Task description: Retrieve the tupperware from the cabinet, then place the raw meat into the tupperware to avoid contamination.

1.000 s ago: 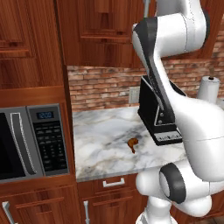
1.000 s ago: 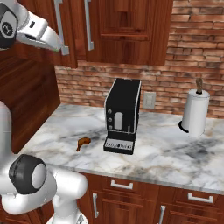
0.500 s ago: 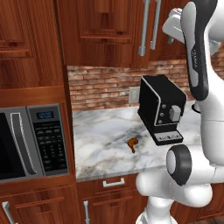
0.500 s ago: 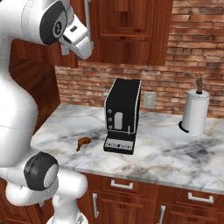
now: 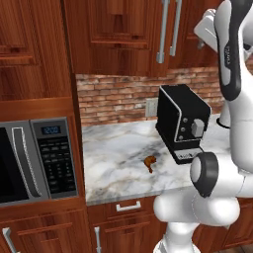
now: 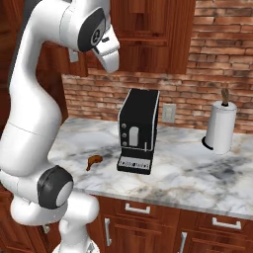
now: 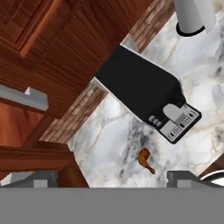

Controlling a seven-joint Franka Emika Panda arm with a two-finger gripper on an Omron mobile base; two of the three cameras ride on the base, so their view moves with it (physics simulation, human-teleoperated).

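We see raw meat (image 5: 150,162) beside coffee machine (image 5: 180,121) on counter (image 5: 116,158); cabinet (image 5: 118,37) doors closed; gripper (image 7: 112,178) fingers apart, empty.

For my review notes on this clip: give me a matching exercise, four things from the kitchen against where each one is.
Things:
1. raw meat
2. coffee machine
3. paper towel roll
4. microwave

Places:
A. built into the wood to the left of the counter
B. at the counter's right end, by the brick wall
C. lying on the marble, left of the black machine
D. standing mid-counter, under the wall cabinet

Pairs: 1-C, 2-D, 3-B, 4-A
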